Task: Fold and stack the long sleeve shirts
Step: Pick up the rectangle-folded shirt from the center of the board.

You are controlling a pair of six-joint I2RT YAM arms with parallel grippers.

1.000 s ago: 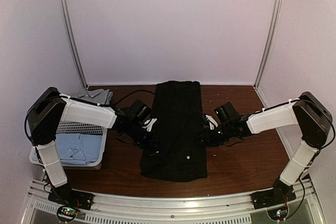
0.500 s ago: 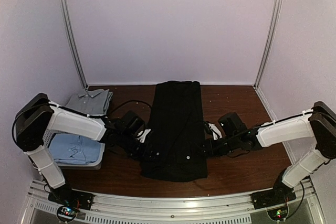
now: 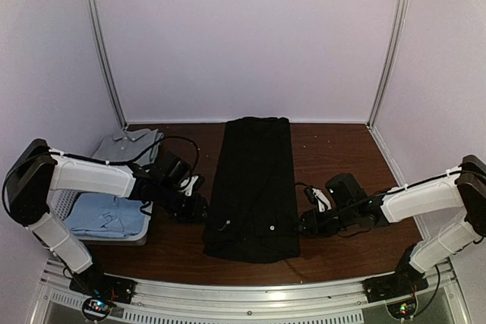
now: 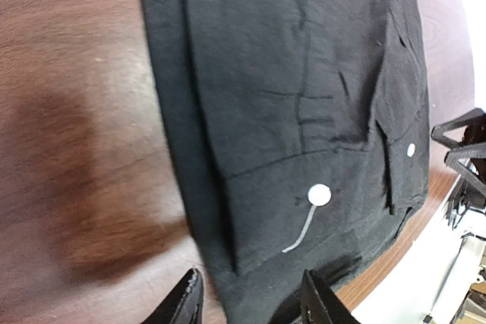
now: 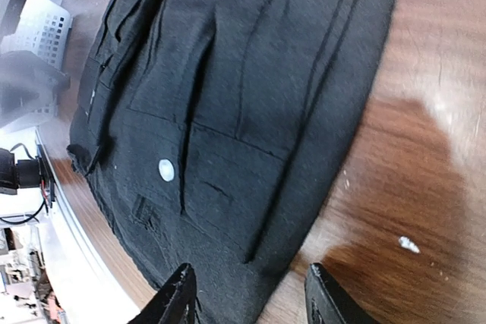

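Lying folded in a long strip, the black shirt (image 3: 254, 187) is resting in the middle of the counter (image 3: 342, 157).
The left claw (image 3: 196, 204) and the right claw (image 3: 307, 221) are sitting low at either side of its near end, both parted and holding nothing.

I see a brown wooden table (image 3: 342, 149) under pale walls (image 3: 250, 36) that rise from its far and side edges. A white plastic lattice basket (image 3: 106, 237) sits at the table's left edge, toward the near side. One metal post (image 3: 102, 51) stands at the table's far-left corner, another post (image 3: 389, 51) at its far-right. An aluminium rail (image 3: 250, 294) runs along the table's near edge. My right wrist feed shows a small white speck (image 5: 408, 244) on the tabletop.
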